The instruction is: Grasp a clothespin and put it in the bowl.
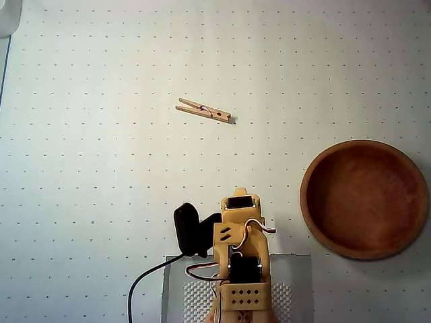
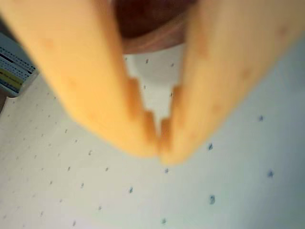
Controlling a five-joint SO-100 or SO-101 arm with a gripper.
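So far nothing is done: my yellow two-finger gripper [image 2: 159, 138] is pressed together and empty near my base, the slim light-wood spring clothespin [image 1: 204, 110] lies untouched on the dotted white mat [image 1: 101, 168], well apart from the round reddish-brown wooden bowl [image 1: 316, 222], which is empty.

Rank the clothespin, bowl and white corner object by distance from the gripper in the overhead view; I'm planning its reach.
1. Bowl, right of the arm, and clothespin, above it: too close to call.
2. White object, far top-left corner.
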